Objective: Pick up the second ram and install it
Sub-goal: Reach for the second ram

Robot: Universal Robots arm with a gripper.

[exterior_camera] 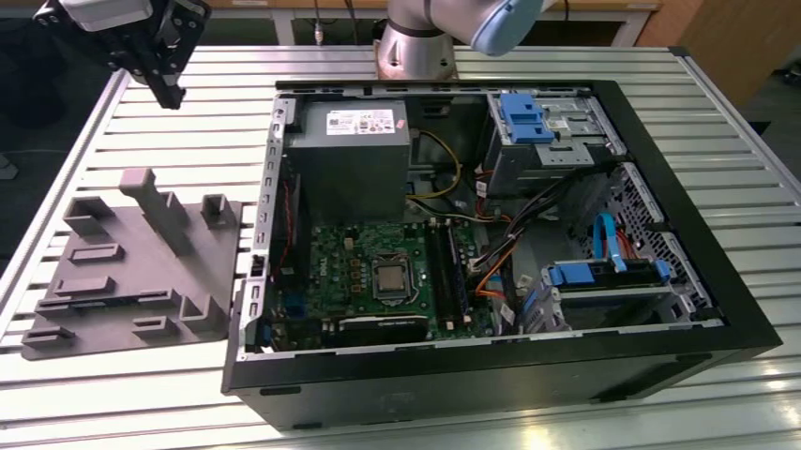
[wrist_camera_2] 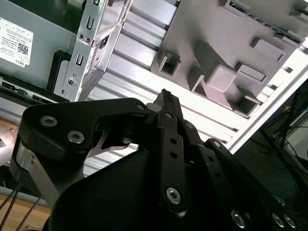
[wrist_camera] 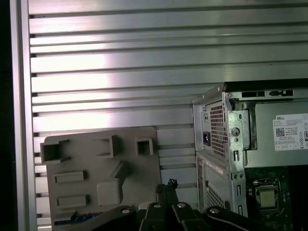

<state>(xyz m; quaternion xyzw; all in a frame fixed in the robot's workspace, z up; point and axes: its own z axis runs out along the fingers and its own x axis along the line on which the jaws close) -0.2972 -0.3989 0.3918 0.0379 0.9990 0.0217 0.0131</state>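
Ext. view: gripper point(exterior_camera: 167, 89) is seen raised over the slatted table point(exterior_camera: 150, 394), beyond the grey fixture point(exterior_camera: 126, 281), to the exterior view's left of the open PC case point(exterior_camera: 701, 281). Nothing is held.

Second wrist view: gripper point(wrist_camera_2: 166, 96) tips are seen pressed together, w/ nothing between. The second ram point(wrist_camera_2: 248, 10) is seated in a slot among the holders of the fixture point(wrist_camera_2: 211, 43).

First wrist view: gripper point(wrist_camera: 166, 185) is narrow, above the table, between fixture point(wrist_camera: 96, 163) and case point(wrist_camera: 226, 144). The ram point(wrist_camera: 72, 218) is seen as a dark strip in the fixture.
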